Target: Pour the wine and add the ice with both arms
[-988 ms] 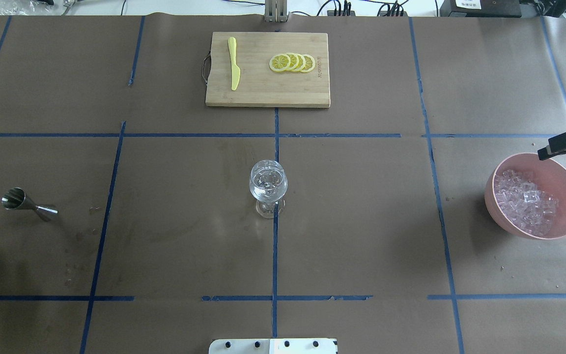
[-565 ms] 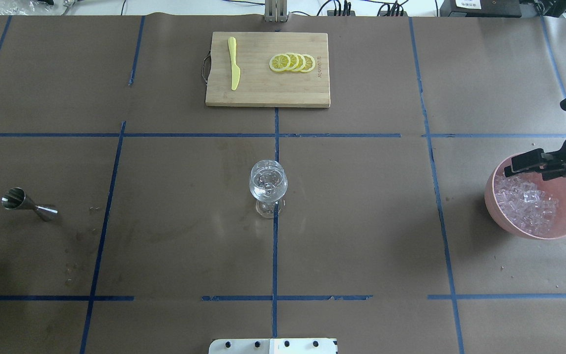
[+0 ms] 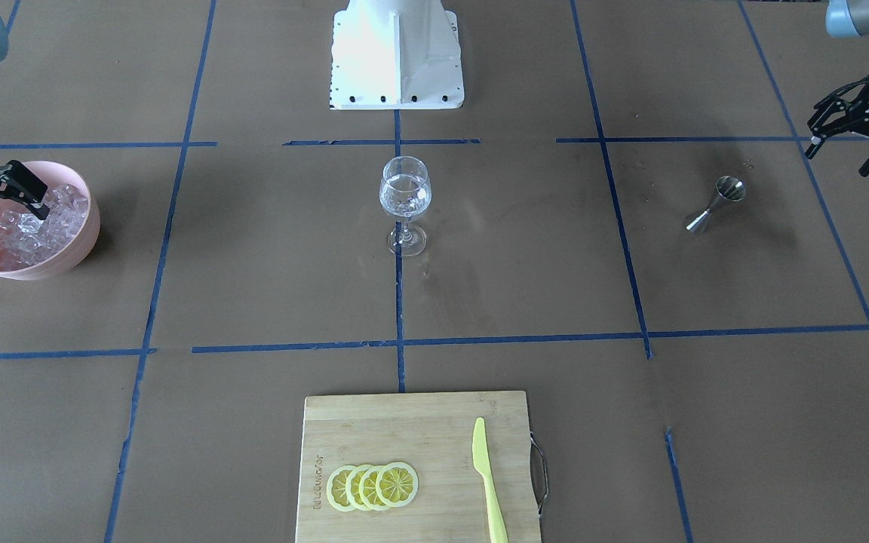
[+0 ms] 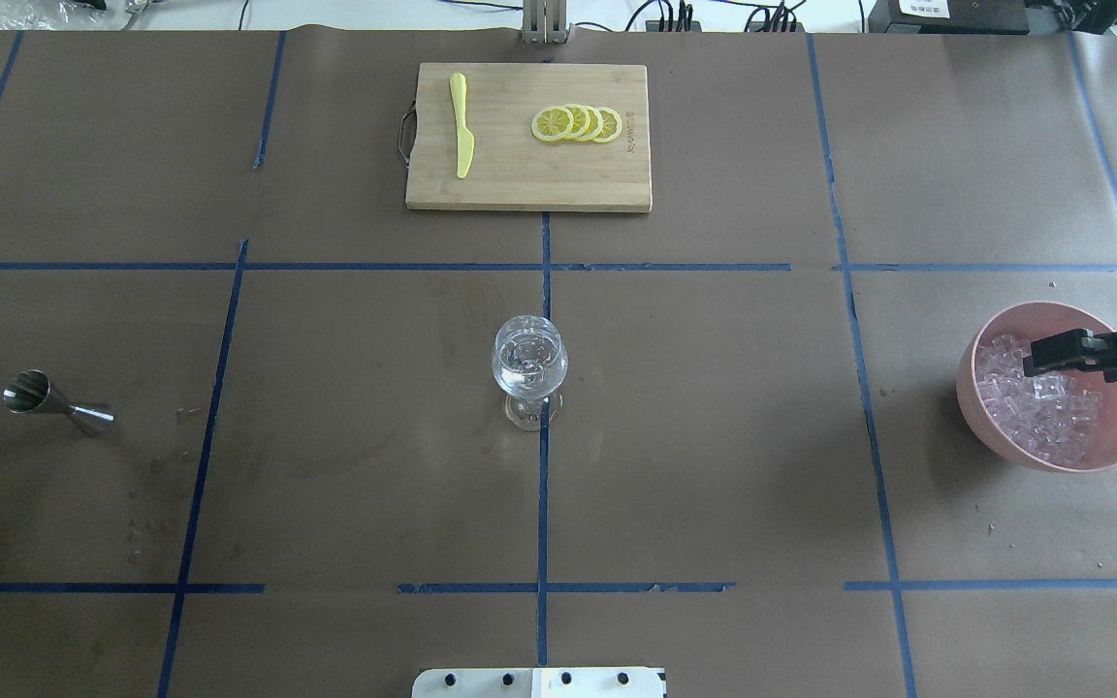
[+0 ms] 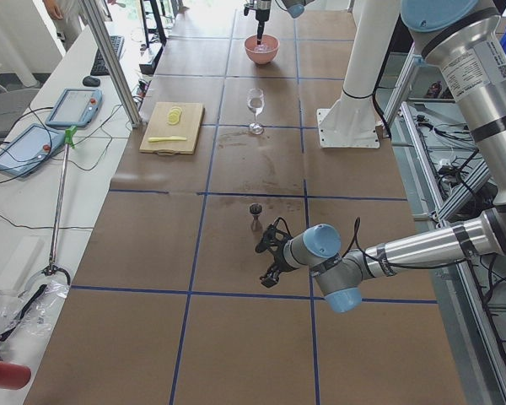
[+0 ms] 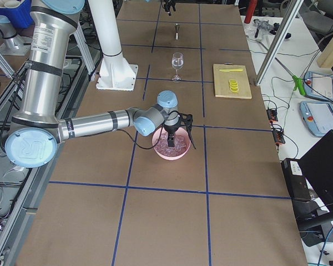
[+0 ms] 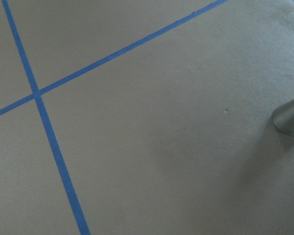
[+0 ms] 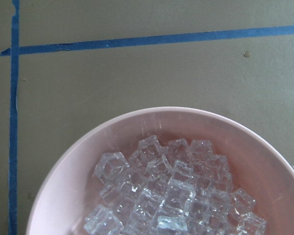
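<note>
A stemmed glass (image 3: 404,192) holding clear wine stands at the table's middle, also in the overhead view (image 4: 529,361). A pink bowl (image 3: 81,245) of ice cubes (image 3: 27,226) sits at my right side; the overhead view shows the bowl (image 4: 990,427) and ice (image 4: 1038,407), and the right wrist view shows the ice (image 8: 166,196) close below. My right gripper (image 3: 4,202) is open, low over the ice inside the bowl's rim, also in the overhead view (image 4: 1053,354). My left gripper (image 3: 853,147) is open and empty, off the table, near a steel jigger (image 3: 713,204).
A wooden cutting board (image 4: 520,184) at the far side carries lemon slices (image 4: 578,123) and a yellow knife (image 4: 462,126). The jigger (image 4: 54,402) stands at the left. The white pedestal (image 3: 397,53) sits at the robot's edge. Small droplets dot the paper near the bowl.
My right gripper has come in over the bowl and dropped toward the ice. My left gripper has drawn out of the overhead view's left edge.
</note>
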Action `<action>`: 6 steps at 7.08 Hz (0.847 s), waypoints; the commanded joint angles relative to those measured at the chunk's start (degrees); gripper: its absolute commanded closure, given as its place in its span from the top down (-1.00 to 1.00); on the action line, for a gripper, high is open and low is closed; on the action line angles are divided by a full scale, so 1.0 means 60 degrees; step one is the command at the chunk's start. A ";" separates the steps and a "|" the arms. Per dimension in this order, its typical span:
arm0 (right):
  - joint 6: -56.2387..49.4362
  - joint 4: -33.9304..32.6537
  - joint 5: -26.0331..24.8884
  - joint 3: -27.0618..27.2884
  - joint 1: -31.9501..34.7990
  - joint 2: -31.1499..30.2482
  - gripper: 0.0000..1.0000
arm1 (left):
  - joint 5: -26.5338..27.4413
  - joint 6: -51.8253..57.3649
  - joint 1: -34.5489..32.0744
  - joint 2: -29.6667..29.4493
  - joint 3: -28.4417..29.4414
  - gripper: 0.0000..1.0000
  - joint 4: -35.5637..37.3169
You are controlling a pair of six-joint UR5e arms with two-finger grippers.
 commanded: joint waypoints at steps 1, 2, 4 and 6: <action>0.0313 0.0001 -0.0135 -0.0027 -0.0384 -0.0007 0.90 | -0.0316 0.0006 -0.0233 -0.0057 0.0045 1.00 -0.0028; 0.0300 0.0001 -0.0281 -0.0041 -0.0560 -0.0021 0.84 | -0.0316 0.0006 -0.0233 -0.0057 0.0045 1.00 -0.0028; 0.0285 0.0001 -0.0619 -0.0085 -0.0708 -0.0036 0.28 | -0.0272 0.0006 -0.0233 -0.0057 0.0030 1.00 -0.0042; 0.0227 0.0001 -0.0751 -0.0100 -0.0693 -0.0080 -0.56 | -0.0258 -0.0009 -0.0248 -0.0057 0.0015 1.00 -0.0042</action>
